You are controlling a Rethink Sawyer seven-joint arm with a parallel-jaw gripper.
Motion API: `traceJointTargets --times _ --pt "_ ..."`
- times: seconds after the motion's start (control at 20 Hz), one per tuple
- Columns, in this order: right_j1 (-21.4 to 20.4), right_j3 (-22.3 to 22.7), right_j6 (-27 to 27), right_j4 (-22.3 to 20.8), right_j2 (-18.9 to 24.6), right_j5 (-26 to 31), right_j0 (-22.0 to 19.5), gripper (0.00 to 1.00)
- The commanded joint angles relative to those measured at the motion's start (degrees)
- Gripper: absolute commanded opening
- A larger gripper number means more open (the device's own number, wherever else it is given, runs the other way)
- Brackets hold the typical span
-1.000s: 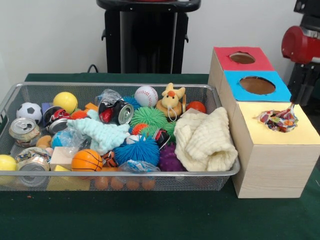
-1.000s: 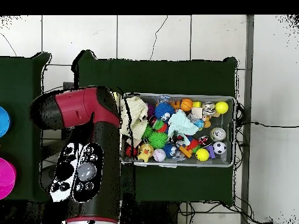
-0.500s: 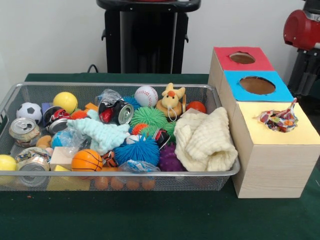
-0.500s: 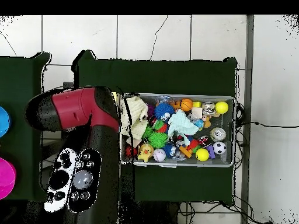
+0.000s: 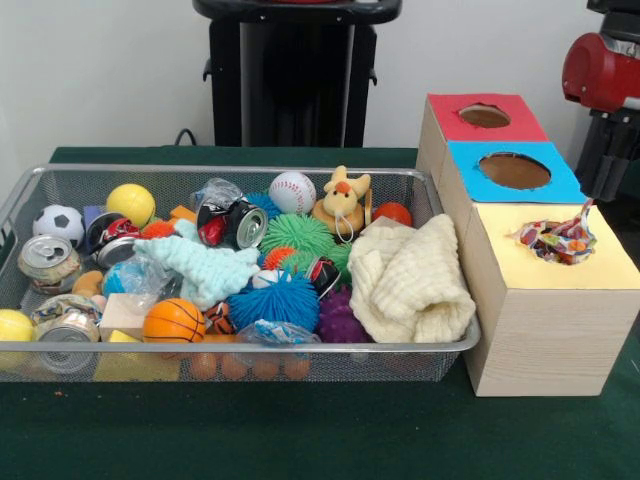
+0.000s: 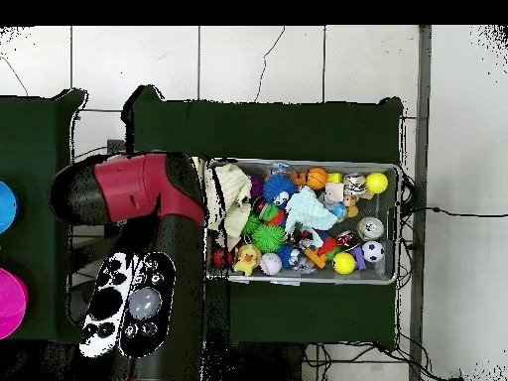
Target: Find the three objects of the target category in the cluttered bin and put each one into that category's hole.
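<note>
A crumpled colourful wrapper (image 5: pixel 562 241) sits in the hole of the yellow top (image 5: pixel 600 268) of the wooden box, partly sticking out. Behind it lie the blue top (image 5: pixel 560 186) and the red top (image 5: pixel 520 128), each with an empty round hole. The wire bin (image 5: pixel 250 172) holds crushed cans (image 5: pixel 48 258) (image 5: pixel 238 222), a clear plastic bag (image 5: pixel 140 272), balls and cloths. My red arm (image 5: pixel 600 70) hangs at the right edge above the box, and its black lower end (image 5: pixel 598 160) is just above the wrapper. The gripper's state does not show. From overhead the arm (image 6: pixel 129 189) hides the box.
A cream knitted cloth (image 5: pixel 410 275) fills the bin's right end beside the box. A teal cloth (image 5: pixel 205 265), spiky balls (image 5: pixel 272 300), a basketball (image 5: pixel 173 320) and a plush toy (image 5: pixel 342 200) crowd the middle. Blue and pink discs (image 6: pixel 5 206) show at the overhead view's left edge.
The gripper has lifted up off the wrapper, which stays in the yellow hole. The arm then shifted slightly at the right edge. Nothing in the bin moved.
</note>
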Motion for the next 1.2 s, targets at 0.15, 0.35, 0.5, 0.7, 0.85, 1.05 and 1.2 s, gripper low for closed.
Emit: traceJointTargets --times 0.15,0.35,0.5,0.7,0.85,1.05,1.2 --pt "3.29 9.25 14.61 2.62 2.31 -4.22 -0.73 0.00" --pt "3.66 9.85 15.01 3.32 1.94 -5.13 -0.38 0.00" --pt "3.84 10.53 15.74 4.30 1.47 -4.96 0.10 0.00" --pt "3.94 12.17 17.07 5.27 1.21 -7.08 0.77 0.00" --pt "4.22 12.88 17.64 5.68 0.60 -8.10 1.17 0.00" --pt "4.01 14.39 17.94 7.25 0.80 -8.99 1.52 0.00" --pt "3.47 16.42 18.29 8.66 0.95 -9.69 2.18 0.00"
